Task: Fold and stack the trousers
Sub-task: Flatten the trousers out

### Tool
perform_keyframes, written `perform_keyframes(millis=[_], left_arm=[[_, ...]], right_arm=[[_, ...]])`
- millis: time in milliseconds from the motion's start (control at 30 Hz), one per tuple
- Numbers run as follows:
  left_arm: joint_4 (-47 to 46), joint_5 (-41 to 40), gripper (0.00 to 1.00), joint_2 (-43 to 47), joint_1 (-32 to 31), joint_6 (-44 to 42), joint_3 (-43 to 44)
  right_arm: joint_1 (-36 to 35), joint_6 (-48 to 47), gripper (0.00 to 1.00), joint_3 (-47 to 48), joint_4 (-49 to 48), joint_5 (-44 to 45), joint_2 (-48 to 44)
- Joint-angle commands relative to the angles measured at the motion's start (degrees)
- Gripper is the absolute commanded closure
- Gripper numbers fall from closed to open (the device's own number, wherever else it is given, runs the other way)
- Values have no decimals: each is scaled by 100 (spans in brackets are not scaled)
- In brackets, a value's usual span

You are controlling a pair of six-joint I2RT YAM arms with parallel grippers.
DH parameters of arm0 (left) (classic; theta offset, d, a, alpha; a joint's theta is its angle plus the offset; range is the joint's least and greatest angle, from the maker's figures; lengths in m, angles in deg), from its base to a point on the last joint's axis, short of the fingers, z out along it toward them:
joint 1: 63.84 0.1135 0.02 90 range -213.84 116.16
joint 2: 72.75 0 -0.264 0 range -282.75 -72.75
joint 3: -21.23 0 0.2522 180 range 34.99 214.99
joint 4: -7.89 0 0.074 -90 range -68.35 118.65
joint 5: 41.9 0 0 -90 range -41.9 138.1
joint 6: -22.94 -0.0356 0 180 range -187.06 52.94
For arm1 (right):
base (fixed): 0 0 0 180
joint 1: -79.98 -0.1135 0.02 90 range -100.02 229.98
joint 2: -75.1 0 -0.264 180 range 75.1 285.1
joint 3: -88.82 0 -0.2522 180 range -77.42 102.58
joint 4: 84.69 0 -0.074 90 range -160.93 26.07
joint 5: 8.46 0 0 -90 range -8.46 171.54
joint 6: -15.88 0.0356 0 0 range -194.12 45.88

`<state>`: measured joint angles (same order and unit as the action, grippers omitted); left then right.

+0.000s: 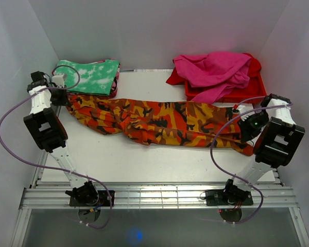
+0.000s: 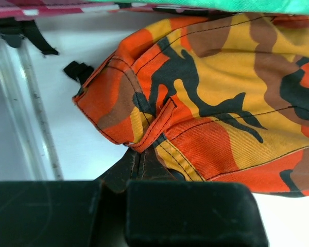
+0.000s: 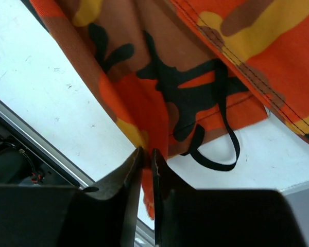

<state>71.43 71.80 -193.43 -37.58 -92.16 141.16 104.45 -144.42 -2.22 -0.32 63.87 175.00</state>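
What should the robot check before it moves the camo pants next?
1. Left tool pinching the trousers at the waist: ok.
2. Right tool pinching the other end: not ok, opening.
3. Trousers stretched out long across the table: ok.
4. Cloth lying smooth: not ok, bunched in the middle.
5. Trousers free of the green-and-white cloth: cannot tell.

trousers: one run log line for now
trousers: laid lengthwise across table | left gripper: shut on waistband corner | right gripper: opening at opposite end
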Motion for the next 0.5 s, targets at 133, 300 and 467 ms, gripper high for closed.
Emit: perform_keyframes(millis=[133, 300, 467], left_arm=[[-373, -464, 92, 466, -33, -636, -421], [-285, -26, 38, 966, -33, -592, -886], [-39, 1336, 2, 1862, -42, -908, -1212]], right_arm=[[-337, 875, 28, 696, -416, -95, 21], [-425, 765, 25, 567, -452, -474, -874], [-829, -104, 37, -791, -170, -212, -2262]])
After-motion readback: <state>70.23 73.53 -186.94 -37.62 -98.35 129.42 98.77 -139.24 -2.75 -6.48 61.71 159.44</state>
